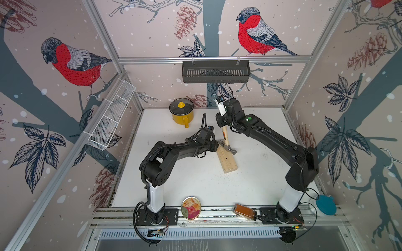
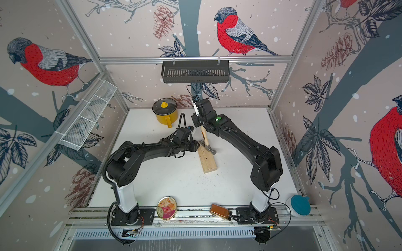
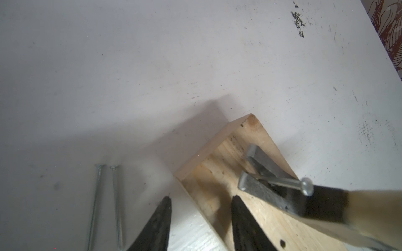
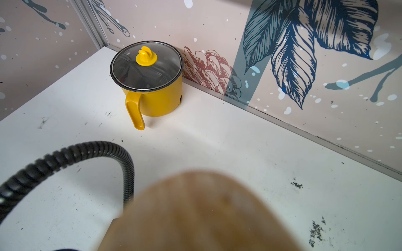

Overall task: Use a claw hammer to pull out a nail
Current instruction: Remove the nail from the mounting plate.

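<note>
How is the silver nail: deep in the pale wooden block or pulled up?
Pulled up: the silver nail shows bare shaft and head clear of the wooden block, caught in the grey steel hammer claw. Tip hidden.

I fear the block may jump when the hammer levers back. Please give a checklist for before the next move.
1. The nail sits in the slot of the claw hammer: ok.
2. The right gripper is shut on the handle: ok.
3. The left gripper holds the wooden block down: cannot tell; its jaws stand apart astride the block's edge.
4. The nail's tip is out of the wood: cannot tell, the claw hides it.
5. The loose nails lie apart from the block: ok.
</note>
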`<state>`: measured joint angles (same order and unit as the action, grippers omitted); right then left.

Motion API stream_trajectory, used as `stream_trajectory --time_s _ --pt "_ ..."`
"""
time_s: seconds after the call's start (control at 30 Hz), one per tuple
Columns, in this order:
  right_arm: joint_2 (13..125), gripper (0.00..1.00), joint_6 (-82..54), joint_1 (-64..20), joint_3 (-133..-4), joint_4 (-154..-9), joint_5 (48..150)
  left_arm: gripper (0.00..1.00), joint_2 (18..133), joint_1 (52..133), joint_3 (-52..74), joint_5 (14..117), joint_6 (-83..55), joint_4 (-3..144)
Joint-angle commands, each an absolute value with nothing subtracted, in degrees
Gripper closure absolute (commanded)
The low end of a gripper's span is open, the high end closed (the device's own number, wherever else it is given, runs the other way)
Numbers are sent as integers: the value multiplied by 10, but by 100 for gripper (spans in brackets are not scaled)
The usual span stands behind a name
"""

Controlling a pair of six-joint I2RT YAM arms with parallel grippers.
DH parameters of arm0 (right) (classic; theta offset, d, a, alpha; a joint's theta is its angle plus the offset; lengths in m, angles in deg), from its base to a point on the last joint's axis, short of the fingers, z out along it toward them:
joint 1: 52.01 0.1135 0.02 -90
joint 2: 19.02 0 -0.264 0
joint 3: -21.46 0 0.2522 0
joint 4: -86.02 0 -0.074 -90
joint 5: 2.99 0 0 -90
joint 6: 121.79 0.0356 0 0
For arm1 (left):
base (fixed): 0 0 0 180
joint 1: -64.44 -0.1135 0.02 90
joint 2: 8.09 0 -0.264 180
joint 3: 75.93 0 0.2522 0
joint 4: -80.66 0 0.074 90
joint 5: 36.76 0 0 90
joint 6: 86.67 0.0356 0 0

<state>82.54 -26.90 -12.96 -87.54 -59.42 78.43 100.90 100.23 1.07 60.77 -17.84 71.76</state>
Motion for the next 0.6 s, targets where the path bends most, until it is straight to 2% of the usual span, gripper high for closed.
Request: stream_trajectory --time_s 0.0,0.57 --pt "810 100 -283 -135 -861 -648 761 55 1014 1001 12 604 -179 688" --pt "766 100 -265 -155 -774 -711 782 56 1019 1001 16 602 -179 684"
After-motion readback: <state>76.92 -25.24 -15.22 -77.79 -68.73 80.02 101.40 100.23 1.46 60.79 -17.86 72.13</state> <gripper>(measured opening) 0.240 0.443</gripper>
